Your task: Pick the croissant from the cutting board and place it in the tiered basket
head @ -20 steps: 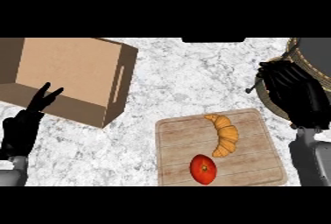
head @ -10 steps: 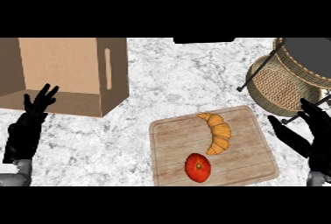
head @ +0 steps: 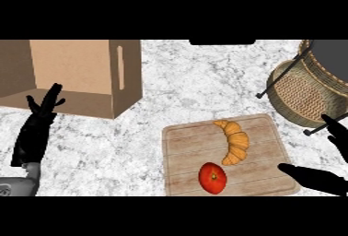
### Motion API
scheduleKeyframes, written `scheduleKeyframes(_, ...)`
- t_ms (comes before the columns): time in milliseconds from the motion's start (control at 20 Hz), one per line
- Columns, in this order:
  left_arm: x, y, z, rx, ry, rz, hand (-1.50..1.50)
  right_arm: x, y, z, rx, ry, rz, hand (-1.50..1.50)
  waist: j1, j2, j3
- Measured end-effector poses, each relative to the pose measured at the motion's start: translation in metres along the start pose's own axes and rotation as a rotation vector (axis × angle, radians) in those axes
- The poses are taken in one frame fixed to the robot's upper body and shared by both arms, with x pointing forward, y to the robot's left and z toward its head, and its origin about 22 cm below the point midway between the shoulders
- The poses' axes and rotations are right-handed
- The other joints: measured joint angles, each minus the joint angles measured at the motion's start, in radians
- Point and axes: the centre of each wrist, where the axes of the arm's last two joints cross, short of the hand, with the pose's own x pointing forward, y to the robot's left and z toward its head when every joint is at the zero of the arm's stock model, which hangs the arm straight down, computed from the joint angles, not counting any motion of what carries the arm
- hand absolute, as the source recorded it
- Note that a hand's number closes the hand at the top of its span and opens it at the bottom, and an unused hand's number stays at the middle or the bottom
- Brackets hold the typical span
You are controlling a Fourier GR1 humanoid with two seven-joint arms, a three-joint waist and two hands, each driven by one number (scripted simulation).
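Observation:
A golden croissant (head: 233, 141) lies curved on the wooden cutting board (head: 183, 147), with a red tomato (head: 212, 178) just below it on the same board. The wicker tiered basket (head: 304, 90) with black metal legs stands at the upper right, beyond the board. My right hand (head: 325, 177) is open at the board's lower right corner, thumb and fingers spread, to the right of the croissant and apart from it. My left hand (head: 35, 133) rests open at the far left, fingers up.
An open cardboard box (head: 75, 76) stands at the upper left, just above my left hand. Marble counter (head: 176, 87) lies between the box and the basket.
My right hand has dropped from in front of the basket to the board's lower right corner. The view has shifted, so the box, board and basket sit differently in the picture.

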Motion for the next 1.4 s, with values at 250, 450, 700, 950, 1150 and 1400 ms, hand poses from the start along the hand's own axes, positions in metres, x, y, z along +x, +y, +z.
scheduleKeyframes(250, 0.005, -0.005, -0.006, -0.028, -0.007, 0.004, 0.0, 0.051, -0.007, 0.005, 0.074, 0.038, 0.124, -1.5, 0.022, 0.003, 0.002)
scheduleKeyframes(450, 0.004, -0.011, -0.008, -0.036, -0.017, 0.005, 0.0, 0.076, 0.003, -0.006, 0.101, 0.048, 0.155, -1.5, 0.03, 0.005, 0.004)
scheduleKeyframes(700, 0.007, -0.009, -0.008, -0.043, -0.02, 0.011, 0.0, 0.085, 0.022, -0.017, 0.166, 0.103, 0.18, -1.5, 0.032, 0.004, 0.004)
scheduleKeyframes(950, 0.005, -0.013, -0.008, -0.037, -0.019, 0.005, 0.0, 0.089, 0.041, -0.025, 0.215, 0.148, 0.219, -1.5, 0.028, 0.003, 0.005)
scheduleKeyframes(1150, 0.004, -0.012, -0.008, -0.033, -0.021, 0.006, 0.0, 0.083, 0.058, -0.029, 0.248, 0.183, 0.255, -1.5, 0.025, 0.002, 0.005)
scheduleKeyframes(1400, 0.002, -0.013, -0.008, -0.035, -0.02, 0.009, 0.0, 0.078, 0.073, -0.025, 0.265, 0.191, 0.289, -1.5, 0.018, 0.0, 0.006)
